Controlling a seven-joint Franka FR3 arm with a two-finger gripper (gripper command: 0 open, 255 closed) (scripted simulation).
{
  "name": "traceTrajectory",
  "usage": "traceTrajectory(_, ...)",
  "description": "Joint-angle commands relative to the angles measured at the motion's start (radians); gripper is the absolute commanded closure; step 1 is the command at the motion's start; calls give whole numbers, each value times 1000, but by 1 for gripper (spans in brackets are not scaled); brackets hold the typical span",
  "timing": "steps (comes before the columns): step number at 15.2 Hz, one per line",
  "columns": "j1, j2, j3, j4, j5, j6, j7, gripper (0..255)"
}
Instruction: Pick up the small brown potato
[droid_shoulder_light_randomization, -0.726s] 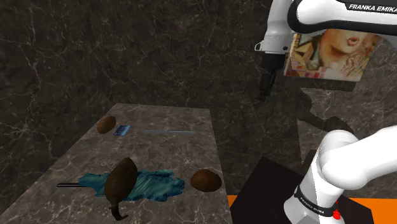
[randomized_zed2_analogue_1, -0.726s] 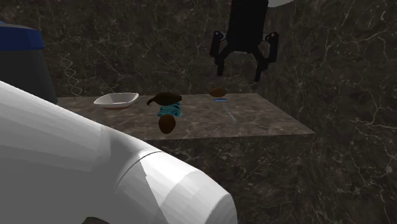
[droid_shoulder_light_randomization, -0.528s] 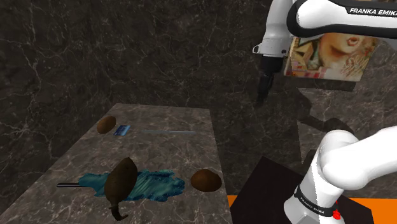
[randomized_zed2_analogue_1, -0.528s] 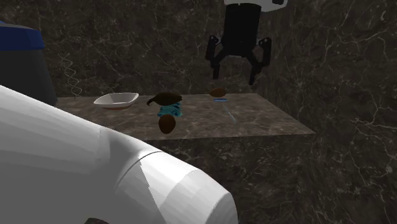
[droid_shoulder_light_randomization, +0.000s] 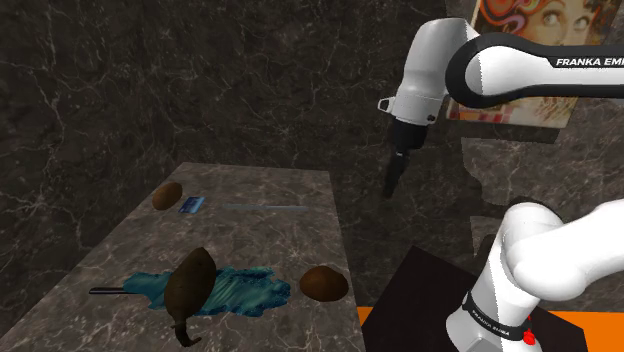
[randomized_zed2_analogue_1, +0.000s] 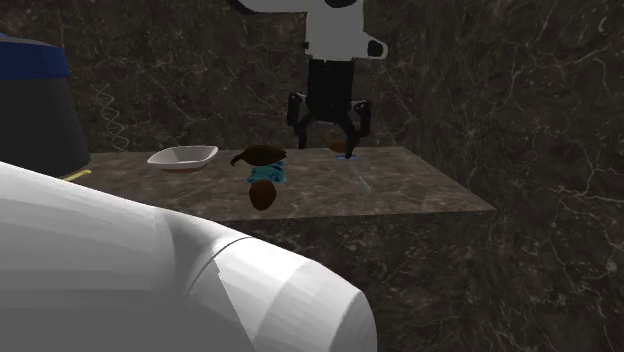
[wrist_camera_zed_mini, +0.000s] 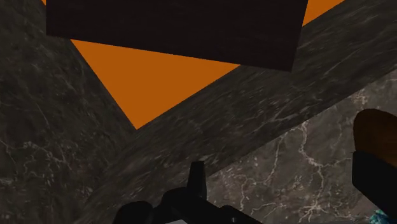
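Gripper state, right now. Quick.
Gripper: open, fingers apart, holding nothing.

**A:** Dark marbled bench (droid_shoulder_light_randomization: 260, 240) here, and a crumpled blue cloth (droid_shoulder_light_randomization: 245, 290) lies low in the shoulder view!

**B:** A dark brown, stemmed, pear-shaped thing (droid_shoulder_light_randomization: 190, 280) is lying right on it. Farther back there's a small blue card (droid_shoulder_light_randomization: 191, 205), just beside a thin pale rod (droid_shoulder_light_randomization: 265, 208).

**A:** White bowl (randomized_zed2_analogue_1: 182, 157) toward the second exterior view's left.

**B:** Poster of a face (droid_shoulder_light_randomization: 525, 25) on the wall, orange floor (wrist_camera_zed_mini: 153, 76) beneath.
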Motion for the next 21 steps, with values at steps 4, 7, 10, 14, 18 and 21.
traceTrajectory(4,72,6,85,-100,74,180,11,0)
traceTrajectory(7,117,33,142,-144,119,295,18,0)
traceTrajectory(10,161,77,202,-177,160,417,26,0)
traceTrajectory(14,211,163,288,-201,207,588,38,0)
traceTrajectory(18,234,240,348,-213,230,715,47,0)
traceTrajectory(21,237,270,360,-237,240,768,43,0)
